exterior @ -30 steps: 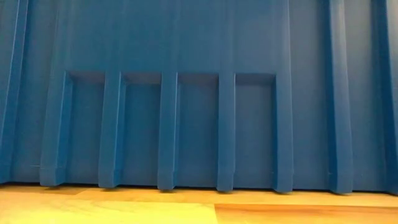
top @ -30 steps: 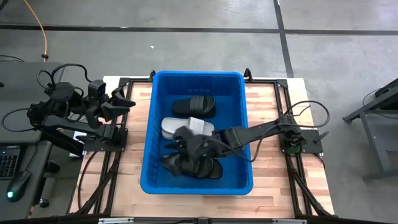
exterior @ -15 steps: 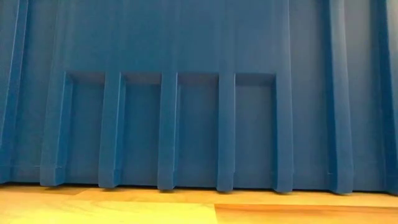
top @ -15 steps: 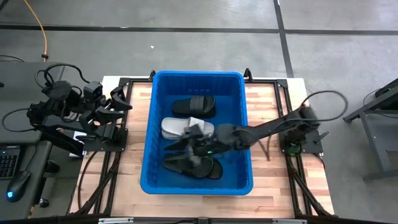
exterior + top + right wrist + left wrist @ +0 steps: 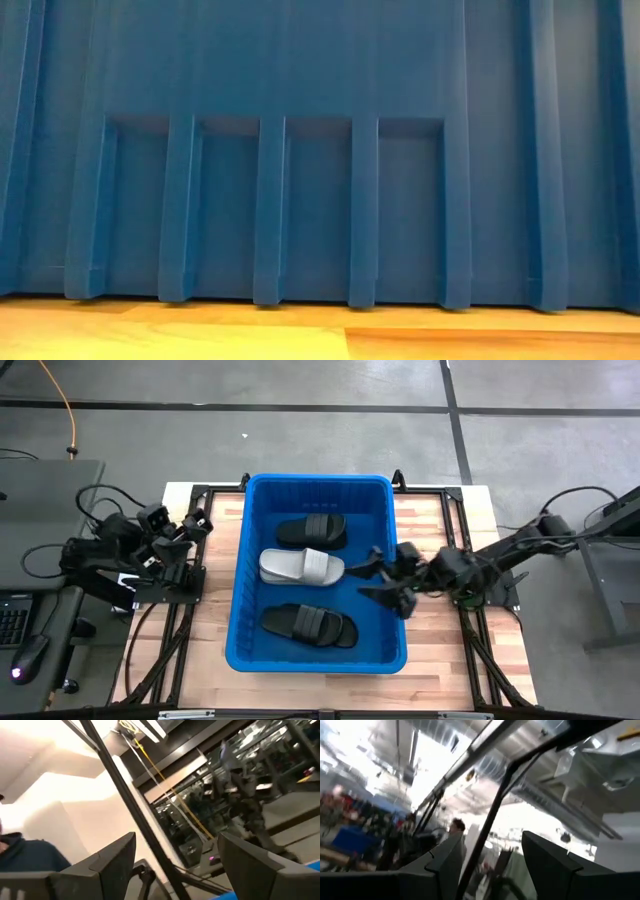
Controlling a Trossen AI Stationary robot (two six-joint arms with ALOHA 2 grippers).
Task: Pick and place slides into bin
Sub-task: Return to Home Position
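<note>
Wood table (image 5: 200, 335) fills the foreground of the low view, and on it stands the bin (image 5: 320, 150). That view gives only its ribbed blue outer wall. The contents show only from above: three slides lie flat on the bin floor in a row, well apart. They are a black slide (image 5: 308, 625) at the lower end, a grey slide (image 5: 300, 566) in the middle and a second black slide (image 5: 312, 530) at the upper end. The right gripper (image 5: 380, 578) is high above the bin's right side; its fingers (image 5: 112, 857) stand apart and hold nothing. The left gripper (image 5: 188, 532) is moving above the table's left edge, fingers (image 5: 445, 865) likewise apart. Both wrist views look up into the blurred room.
</note>
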